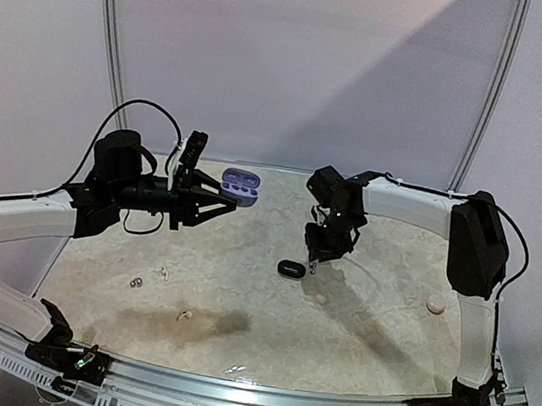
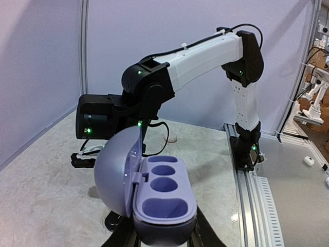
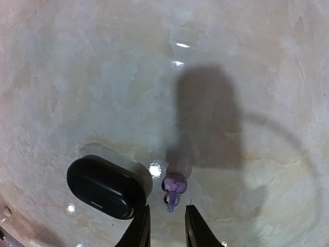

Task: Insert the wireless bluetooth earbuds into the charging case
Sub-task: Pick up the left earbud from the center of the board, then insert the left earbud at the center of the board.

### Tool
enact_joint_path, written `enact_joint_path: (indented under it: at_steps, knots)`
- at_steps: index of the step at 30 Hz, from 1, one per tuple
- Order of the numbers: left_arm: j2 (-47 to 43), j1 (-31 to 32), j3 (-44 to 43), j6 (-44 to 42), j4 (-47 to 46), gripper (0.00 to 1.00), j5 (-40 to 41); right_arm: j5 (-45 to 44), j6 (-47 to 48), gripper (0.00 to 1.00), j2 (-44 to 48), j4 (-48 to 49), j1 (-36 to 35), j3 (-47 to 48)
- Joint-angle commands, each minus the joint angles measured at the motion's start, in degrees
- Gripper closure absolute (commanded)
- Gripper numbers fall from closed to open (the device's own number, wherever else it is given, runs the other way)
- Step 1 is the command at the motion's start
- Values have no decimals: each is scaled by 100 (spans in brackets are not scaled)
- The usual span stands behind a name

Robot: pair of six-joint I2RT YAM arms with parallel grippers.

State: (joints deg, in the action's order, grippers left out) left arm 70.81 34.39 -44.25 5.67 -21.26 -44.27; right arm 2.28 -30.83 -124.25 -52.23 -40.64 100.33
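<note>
The left gripper (image 1: 230,195) is closed on the purple charging case (image 2: 164,193). The charging case is well apart from the black case (image 3: 105,186), off to its left and farther back. The left wrist view shows the lid standing open and four empty hollows inside. That gripper's own fingers are cut off at the bottom edge and sit mostly behind the charging case. In the top view the hollows are small but can be made out.

Only the right wrist view shows the purple earbud (image 3: 174,185). It lies on the table (image 3: 103,77) just right of the black case, close but not touching. The right gripper (image 3: 167,218) has its fingers a little apart, and the earbud's thin end pokes into the gap. Neither finger looks to be touching it. In the top view the earbud cannot be made out under the gripper.

A few tiny specks (image 1: 137,282) lie well left of the black case, nearer the arm bases. They are too small to tell what they are.
</note>
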Motion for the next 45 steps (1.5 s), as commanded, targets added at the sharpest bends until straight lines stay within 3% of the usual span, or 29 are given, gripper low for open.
enact_joint_path:
  at_steps: [1, 17, 25, 28, 33, 37, 41, 45]
  knots:
    - [-43, -99, 79, -13, 7, 100, 42, 110, 3, 76, -85, 32, -67, 9]
    - [-84, -117, 94, 12, 16, 100, 59, -43, 15, 81, -378, -113, -75, 146]
    - [-79, -133, 67, -26, 25, 100, 72, -100, 20, 100, -414, -139, -75, 127]
    - [-78, -143, 49, -90, 61, 100, 41, -192, 69, 100, -294, -227, -75, 132]
    - [-93, -143, 33, -466, 203, 100, -275, -200, 717, 100, 602, -238, -85, 39]
    - [-39, -139, -89, -1636, 637, 100, -1038, -38, 1704, 100, 2006, -19, -230, -183]
    - [91, -135, -237, -2444, 1064, 100, -1392, 131, 2813, 100, 3137, -9, -869, -130]
    - [282, -78, -482, -2709, 1284, 100, -1809, 532, 3583, 100, 3638, -76, -1436, 240]
